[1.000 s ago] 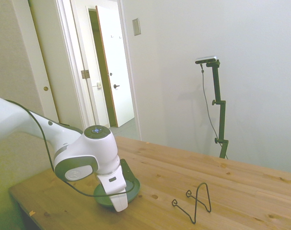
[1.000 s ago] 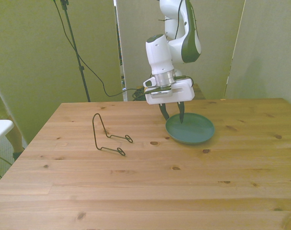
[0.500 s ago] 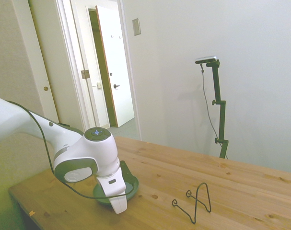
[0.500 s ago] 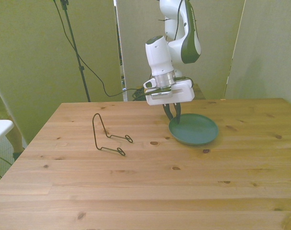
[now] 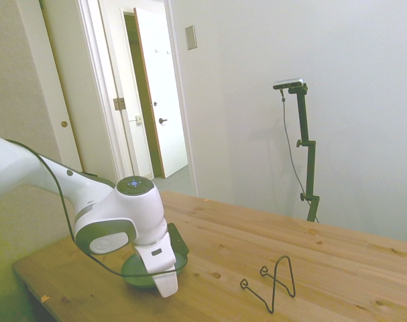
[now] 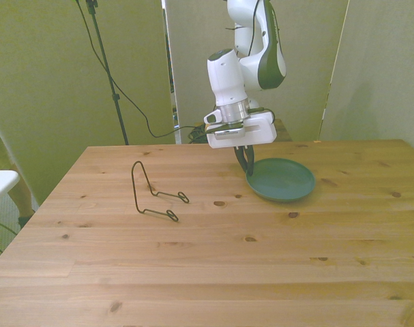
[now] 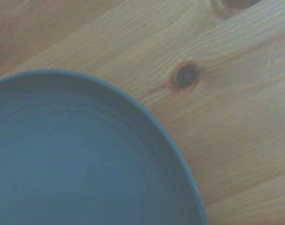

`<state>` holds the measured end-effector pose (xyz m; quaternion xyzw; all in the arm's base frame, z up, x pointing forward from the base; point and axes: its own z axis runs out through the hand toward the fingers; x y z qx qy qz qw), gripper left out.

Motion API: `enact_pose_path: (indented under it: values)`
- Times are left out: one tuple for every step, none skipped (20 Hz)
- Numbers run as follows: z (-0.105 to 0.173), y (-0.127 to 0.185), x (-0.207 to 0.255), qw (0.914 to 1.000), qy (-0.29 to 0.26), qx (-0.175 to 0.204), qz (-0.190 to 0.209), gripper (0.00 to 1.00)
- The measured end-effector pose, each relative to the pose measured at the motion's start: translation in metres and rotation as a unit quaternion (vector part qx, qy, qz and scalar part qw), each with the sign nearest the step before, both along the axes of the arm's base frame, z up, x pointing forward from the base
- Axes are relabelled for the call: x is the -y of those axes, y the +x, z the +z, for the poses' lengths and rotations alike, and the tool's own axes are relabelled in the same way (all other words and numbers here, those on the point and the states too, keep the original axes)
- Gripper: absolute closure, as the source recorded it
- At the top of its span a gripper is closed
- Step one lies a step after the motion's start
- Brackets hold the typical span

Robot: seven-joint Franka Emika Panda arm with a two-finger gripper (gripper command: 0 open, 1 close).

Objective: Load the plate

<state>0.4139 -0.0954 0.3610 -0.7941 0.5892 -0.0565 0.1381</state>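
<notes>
Plate (image 6: 283,180) sits on the wooden table (image 6: 207,266), in the far-right part of the front view, at about 1 o'clock from the table's centre. It is round, so it has no long axis; its open face points up, and it looks slightly tipped, with the rim nearest the gripper (image 6: 245,163) a little raised. Gripper comes down from above at the plate's 9 o'clock edge in the front view, fingers drawn together and pinching that rim. In the side view the plate (image 5: 137,270) is mostly hidden behind the arm's wrist. Wrist view: plate's (image 7: 81,164) grey-green matte inside and raised rim, bare wood with a dark knot (image 7: 185,75) just beside it. Black wire stand (image 6: 153,193) stands upright at the plate's 9 o'clock in the front view, well apart from it.
</notes>
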Motion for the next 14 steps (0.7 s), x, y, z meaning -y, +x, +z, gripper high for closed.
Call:
enact_pose_path:
  values:
    - [0.012, -0.003, 0.001, 0.9999, -0.011, 0.003, -0.004, 1.00]
    - [0.025, -0.007, 0.003, 0.9997, -0.022, 0.006, -0.010, 1.00]
    - [0.041, -0.012, 0.005, 0.9993, -0.034, 0.010, -0.015, 1.00]
    - [0.057, -0.018, 0.006, 0.9986, -0.047, 0.013, -0.021, 1.00]
    - [0.074, -0.024, 0.008, 0.9978, -0.059, 0.017, -0.026, 1.00]
    - [0.091, -0.030, 0.009, 0.9968, -0.070, 0.022, -0.030, 1.00]
    - [0.107, -0.035, 0.010, 0.9956, -0.083, 0.026, -0.034, 1.00]
    - [0.121, -0.039, 0.012, 0.9939, -0.099, 0.029, -0.039, 1.00]
    - [0.134, -0.042, 0.015, 0.9919, -0.115, 0.031, -0.043, 1.00]
    - [0.146, -0.044, 0.018, 0.9893, -0.134, 0.031, -0.049, 1.00]
    - [0.156, -0.045, 0.021, 0.9867, -0.150, 0.032, -0.055, 1.00]
    - [0.165, -0.045, 0.026, 0.9839, -0.165, 0.032, -0.061, 1.00]
    - [0.175, -0.045, 0.031, 0.9808, -0.181, 0.031, -0.066, 1.00]
    - [0.184, -0.046, 0.037, 0.9773, -0.197, 0.030, -0.072, 1.00]
